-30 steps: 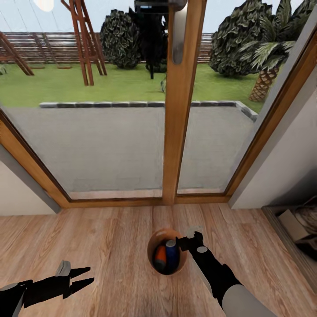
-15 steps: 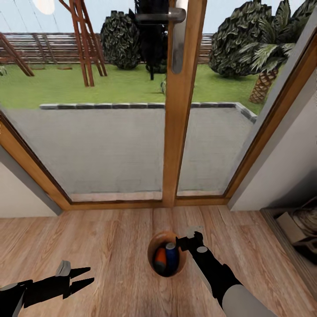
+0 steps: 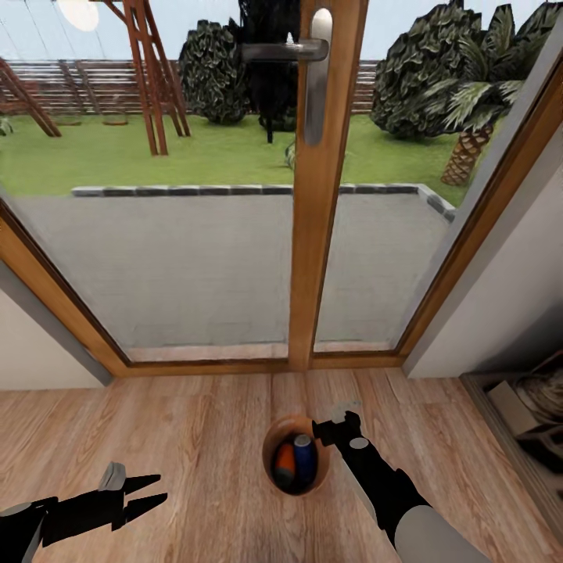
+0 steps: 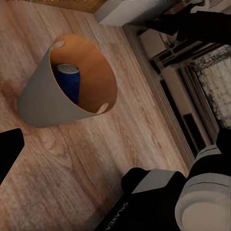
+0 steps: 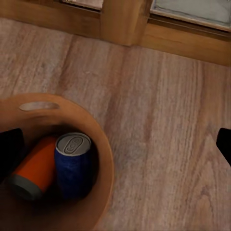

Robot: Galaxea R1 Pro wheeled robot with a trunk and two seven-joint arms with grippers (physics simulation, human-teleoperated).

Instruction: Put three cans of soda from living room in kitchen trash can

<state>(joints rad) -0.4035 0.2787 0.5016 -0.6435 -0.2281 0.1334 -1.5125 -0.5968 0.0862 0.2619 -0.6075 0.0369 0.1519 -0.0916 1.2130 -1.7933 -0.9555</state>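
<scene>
Head view: a small round tapered bin with a dark grey outside and copper-brown rim (image 3: pixel 295 455) stands on the light wood plank floor (image 3: pixel 195 422), just short of the wood-framed glass doors (image 3: pixel 317 195) that look out on a paved patio and lawn. Inside it lie a bright orange soda can (image 3: pixel 285 463) and a dark blue soda can (image 3: pixel 303 457), side by side. By this evidence two of the three cans are binned; a third cannot be made out here. The right pincer (image 3: pixel 338 423) hangs at the bin's right rim, its hold unclear from this angle. At near left the left pincer (image 3: pixel 148 493) hovers over bare floor with its black fingers parted a little, gripping nothing.

Left wrist view: the grey bin (image 4: pixel 45 103) shows tilted in the frame, the blue can (image 4: pixel 68 82) standing against its brown inner wall. The robot's right arm (image 4: pixel 192 24) reaches across at far right.

Right wrist view: the blue can (image 5: pixel 73 163) stands upright with its grey top showing; the orange can (image 5: pixel 36 171) leans beside it, touching. The right pincer's dark fingertips (image 5: pixel 9 149) sit wide apart at the frame's edges, empty. The bin is still beside the garden doors, so carrying work likely remains.
</scene>
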